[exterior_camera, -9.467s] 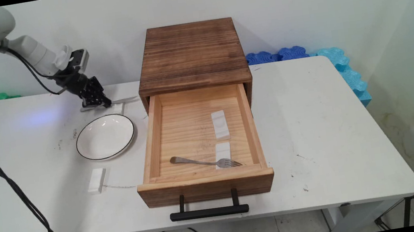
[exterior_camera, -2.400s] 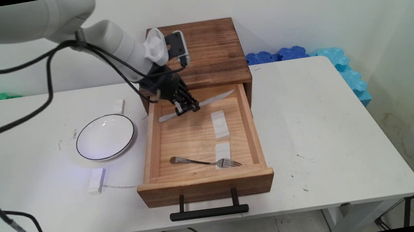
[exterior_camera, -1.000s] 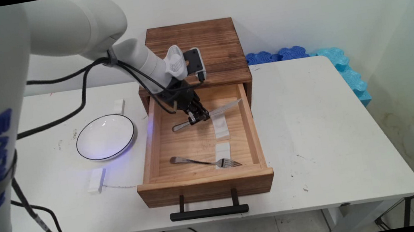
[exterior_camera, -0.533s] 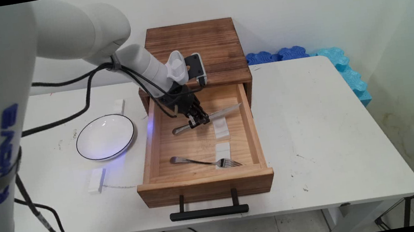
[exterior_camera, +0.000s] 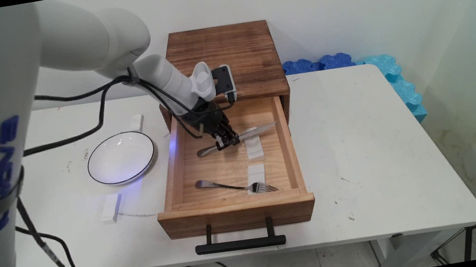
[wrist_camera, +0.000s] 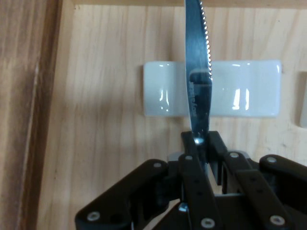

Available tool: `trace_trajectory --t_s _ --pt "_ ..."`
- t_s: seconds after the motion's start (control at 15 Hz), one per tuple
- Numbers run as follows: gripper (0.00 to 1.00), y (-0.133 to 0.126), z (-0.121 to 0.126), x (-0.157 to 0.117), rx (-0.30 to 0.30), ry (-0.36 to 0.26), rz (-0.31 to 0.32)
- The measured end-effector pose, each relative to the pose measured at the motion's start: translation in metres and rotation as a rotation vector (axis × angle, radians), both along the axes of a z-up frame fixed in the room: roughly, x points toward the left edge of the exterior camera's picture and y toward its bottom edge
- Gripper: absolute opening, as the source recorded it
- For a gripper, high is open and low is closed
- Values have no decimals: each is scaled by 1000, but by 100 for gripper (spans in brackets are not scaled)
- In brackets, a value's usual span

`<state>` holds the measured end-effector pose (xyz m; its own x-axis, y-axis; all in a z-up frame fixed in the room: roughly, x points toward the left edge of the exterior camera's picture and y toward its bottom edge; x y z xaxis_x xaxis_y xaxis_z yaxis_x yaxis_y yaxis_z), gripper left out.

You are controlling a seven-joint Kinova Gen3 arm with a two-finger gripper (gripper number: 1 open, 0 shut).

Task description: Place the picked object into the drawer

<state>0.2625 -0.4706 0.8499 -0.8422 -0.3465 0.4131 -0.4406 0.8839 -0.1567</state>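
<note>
My end effector (exterior_camera: 225, 141) is closed on a table knife (exterior_camera: 238, 136) and holds it just above the floor of the open drawer, in the centre of the frame. In the hand view the two fingers (wrist_camera: 194, 167) press on the flat metal where the handle meets the blade, and the blade runs up and away from me, crossing over a white ceramic rest (wrist_camera: 211, 88).

From large to small: the white worktop (exterior_camera: 370, 143) carries a wooden drawer box (exterior_camera: 221, 61) at the upper centre, with its drawer (exterior_camera: 234, 208) pulled out toward the lower centre. A white plate with a dark rim (exterior_camera: 121, 158) lies at the left of the drawer. Inside the drawer a fork (exterior_camera: 236, 186) lies near the front wall, its tines on a second white rest (exterior_camera: 256, 173). Two more small white blocks (exterior_camera: 111, 207) lie on the worktop near the plate.

I judge the knife to be light, stiff and smooth, so it can easily slip or turn between the fingers. The thin flat handle near its middle seems the best place to hold. The serrated edge and the ceramic rest ask for gentle contact.
</note>
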Motion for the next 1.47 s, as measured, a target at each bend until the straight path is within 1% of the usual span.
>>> trace_trajectory --t_s 0.67,1.47 --pt "0 6 -5 9 4 -11 -10" --pt "0 8 -8 15 0 -11 -12"
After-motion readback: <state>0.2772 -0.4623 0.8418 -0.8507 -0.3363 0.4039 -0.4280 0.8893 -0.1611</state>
